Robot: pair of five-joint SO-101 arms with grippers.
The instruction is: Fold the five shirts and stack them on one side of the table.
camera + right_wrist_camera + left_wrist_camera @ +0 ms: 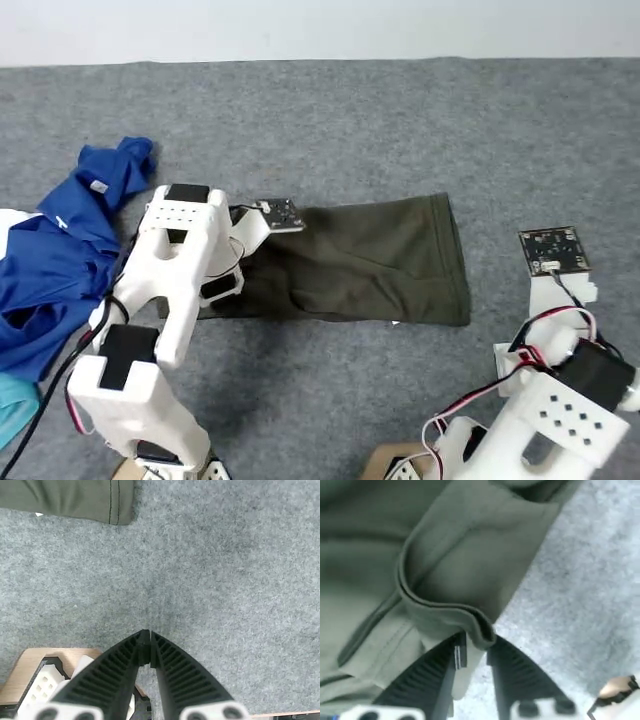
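Grey felt covers the counter [330, 120]. One olive shirt [370, 265] lies folded into a flat band across the centre of the high view. The left arm [175, 270] stands over the band's left end, and the left jaws pinch a folded edge of the olive shirt. At lower right is the right arm [560, 400]. The right jaws are closed tip to tip on nothing, above bare felt near the shirt's hemmed corner. A blue shirt [60, 260] lies crumpled at the left edge, with a teal cloth [15, 405] below it.
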